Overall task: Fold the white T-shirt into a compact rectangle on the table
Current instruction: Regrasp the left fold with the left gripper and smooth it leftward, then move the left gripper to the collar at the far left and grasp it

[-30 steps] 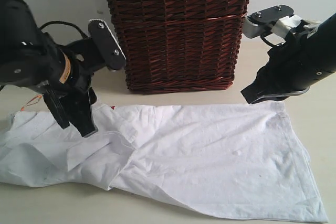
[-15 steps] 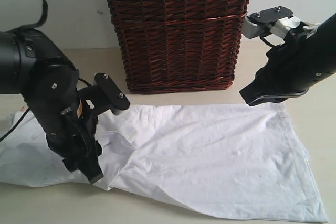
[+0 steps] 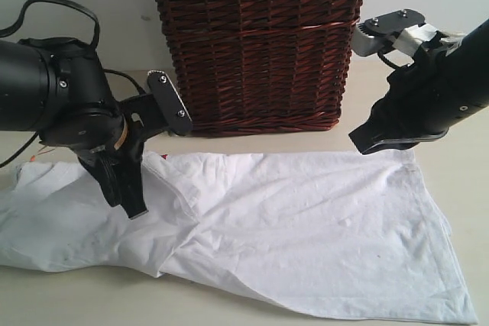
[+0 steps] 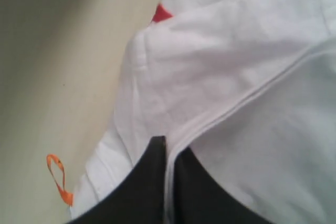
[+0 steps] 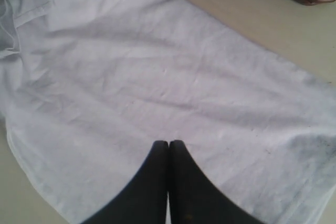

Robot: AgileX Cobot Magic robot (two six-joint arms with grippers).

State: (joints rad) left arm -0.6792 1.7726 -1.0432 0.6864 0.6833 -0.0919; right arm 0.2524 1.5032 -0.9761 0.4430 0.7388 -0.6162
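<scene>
Exterior view: the white T-shirt (image 3: pixel 306 219) lay spread and creased across the tabletop (image 3: pixel 46 295), on the near side of a dark wicker basket (image 3: pixel 260 43). Your left hand (image 3: pixel 134 205) was raised over the shirt's left part. In the left wrist view, its fingers were clenched on a hemmed fold of the cloth, with a small orange tag (image 4: pixel 65 198) at the shirt's edge nearby. Your right hand (image 3: pixel 365 143) hung at the shirt's far right corner, clenched tight with nothing between its fingers.
</scene>
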